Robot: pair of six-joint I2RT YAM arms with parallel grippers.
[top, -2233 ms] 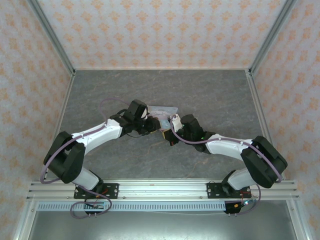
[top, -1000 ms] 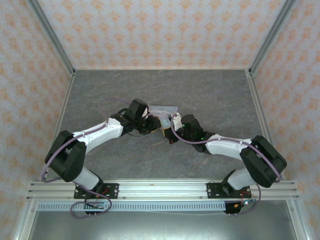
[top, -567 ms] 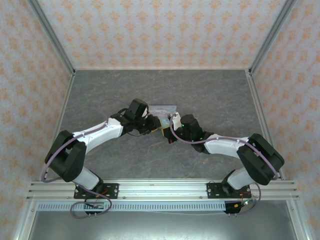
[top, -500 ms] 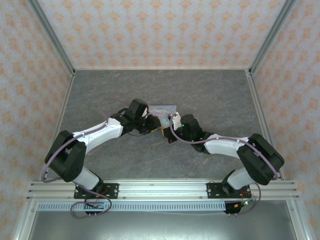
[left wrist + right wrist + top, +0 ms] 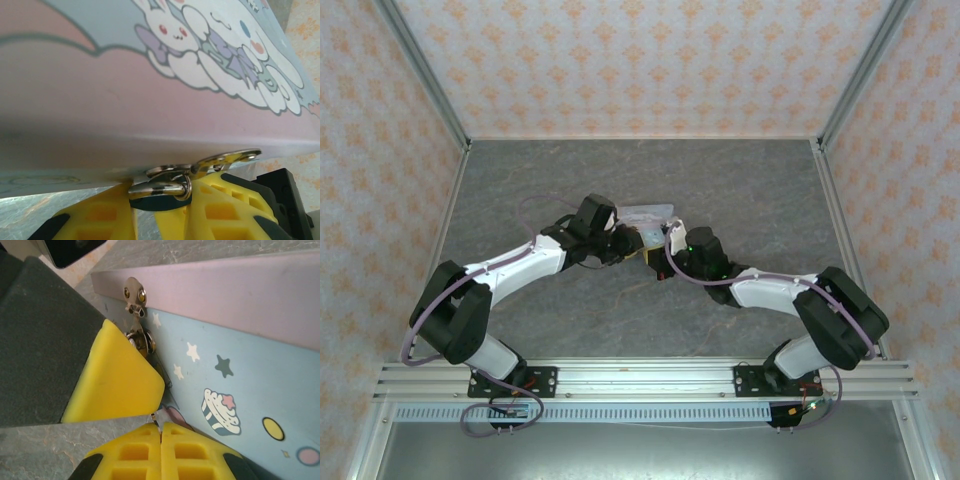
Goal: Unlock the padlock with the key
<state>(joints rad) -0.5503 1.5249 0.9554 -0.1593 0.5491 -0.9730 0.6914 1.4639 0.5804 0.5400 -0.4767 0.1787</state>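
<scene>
The right gripper (image 5: 161, 434) has its two yellow fingers pressed flat together on one thin silver key (image 5: 157, 416), whose tip pokes out close to the tin's single metal hasp (image 5: 134, 295). The left gripper (image 5: 161, 199) stands narrow, its two fingers clamped either side of the one small dark-teal padlock (image 5: 150, 204). That padlock's silver shackle (image 5: 162, 188) hooks at the hasp on the edge of the one cartoon-printed tin (image 5: 240, 370), between the two arms above the grey table (image 5: 740, 190).
</scene>
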